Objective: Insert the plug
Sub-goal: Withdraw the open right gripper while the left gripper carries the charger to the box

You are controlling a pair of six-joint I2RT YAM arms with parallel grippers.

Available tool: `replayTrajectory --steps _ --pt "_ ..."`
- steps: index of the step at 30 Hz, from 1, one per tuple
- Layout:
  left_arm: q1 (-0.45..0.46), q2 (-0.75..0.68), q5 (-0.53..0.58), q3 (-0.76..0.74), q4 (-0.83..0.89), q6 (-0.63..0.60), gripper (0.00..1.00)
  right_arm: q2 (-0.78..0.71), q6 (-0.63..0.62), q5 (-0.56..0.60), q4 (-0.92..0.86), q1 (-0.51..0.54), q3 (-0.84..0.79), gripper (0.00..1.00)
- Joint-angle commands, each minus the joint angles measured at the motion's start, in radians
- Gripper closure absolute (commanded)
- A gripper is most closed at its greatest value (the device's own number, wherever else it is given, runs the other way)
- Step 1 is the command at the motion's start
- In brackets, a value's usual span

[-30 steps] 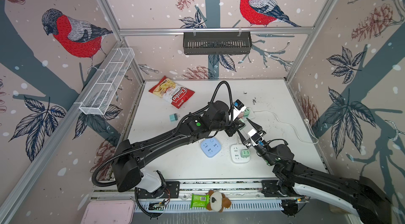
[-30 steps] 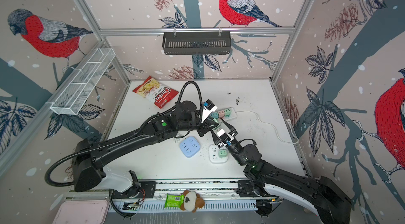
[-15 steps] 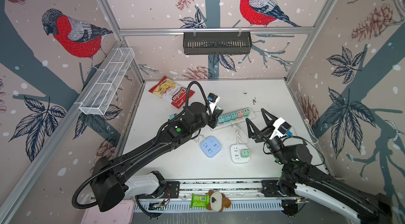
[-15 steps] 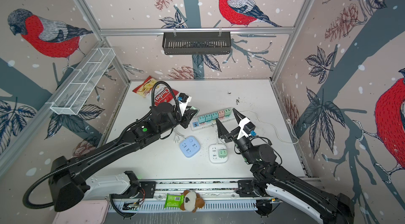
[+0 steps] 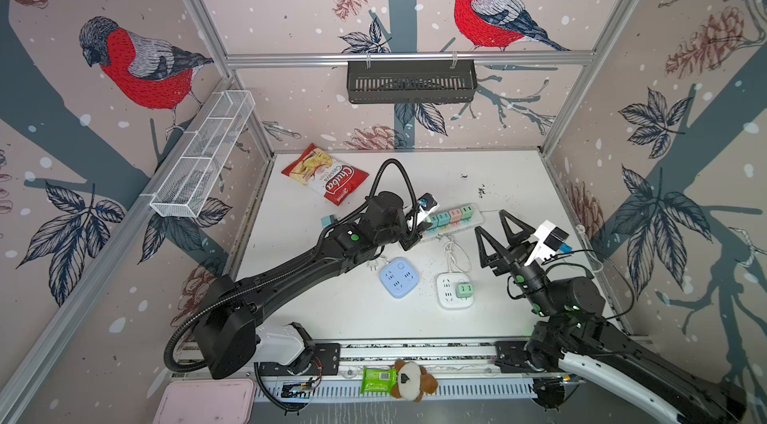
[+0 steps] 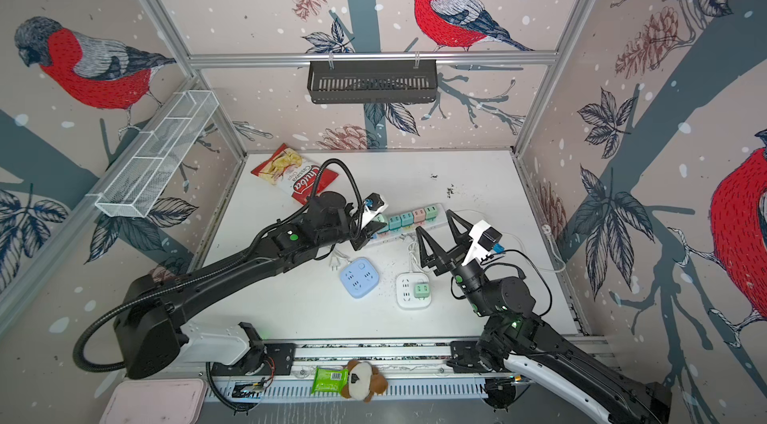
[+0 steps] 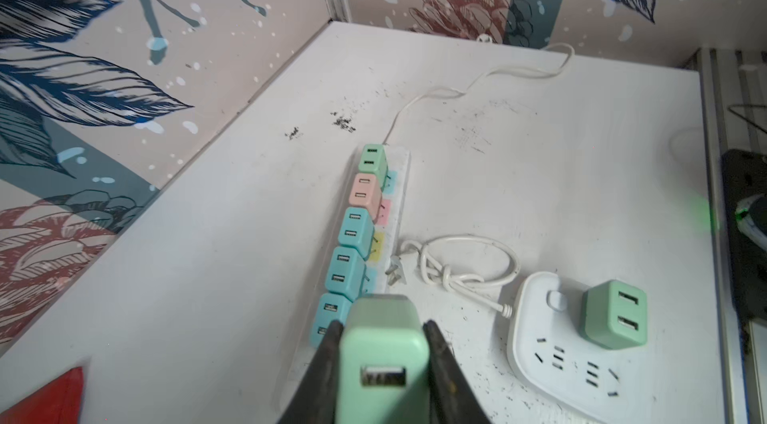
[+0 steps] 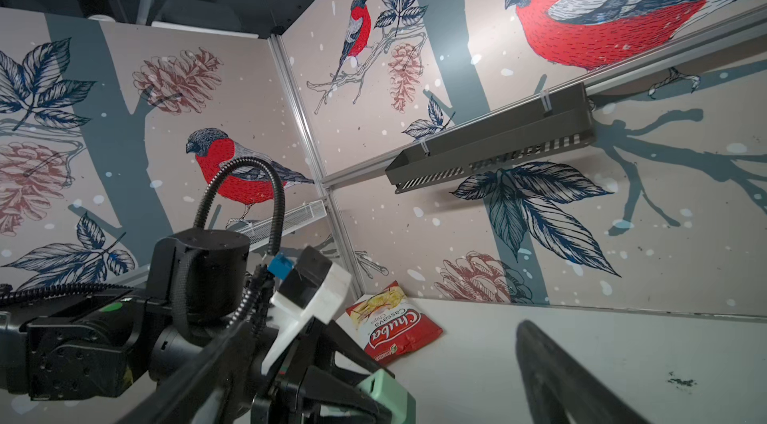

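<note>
Left wrist view had the left hand [image 7: 382, 328] clamped on the mint plug [image 7: 384, 353], bottom centre, at the power strip [image 7: 399, 193] end. It looked light, stiff, slick: flat sides suited gripping. In a top view the right hand [image 5: 491, 221] stood apart, empty, right of centre.

Robot lab test cell: aluminium frame [image 5: 406, 57], bird-print walls [image 5: 477, 19], 2 arms [image 5: 290, 272] [image 5: 572, 297] on a rail [image 5: 415, 353].

Boxed in by pink bullfinch-printed wall panels [image 5: 290, 7]; far, black slotted metal tray [image 5: 411, 81]; left, white wire-mesh shelf [image 5: 203, 152]; below, scuffed white tabletop [image 5: 498, 177].
</note>
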State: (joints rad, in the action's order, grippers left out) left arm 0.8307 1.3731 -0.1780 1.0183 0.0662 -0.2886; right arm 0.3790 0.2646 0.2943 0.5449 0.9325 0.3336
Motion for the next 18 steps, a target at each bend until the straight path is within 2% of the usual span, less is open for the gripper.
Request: replayTrajectory --steps 1,11,18 --pt "0.014 0.026 -0.07 0.023 0.042 -0.084 1.0 -0.028 -0.005 0.066 0.002 -0.004 -0.011 0.0" --pt "0.121 0.098 -0.032 0.064 0.12 -0.131 1.0 0.003 -0.012 0.054 0.01 -0.009 -0.002 0.0" --pt "0.127 0.115 -0.041 0.045 0.137 -0.105 1.0 0.007 -0.036 0.061 0.041 -0.01 -0.001 0.0"
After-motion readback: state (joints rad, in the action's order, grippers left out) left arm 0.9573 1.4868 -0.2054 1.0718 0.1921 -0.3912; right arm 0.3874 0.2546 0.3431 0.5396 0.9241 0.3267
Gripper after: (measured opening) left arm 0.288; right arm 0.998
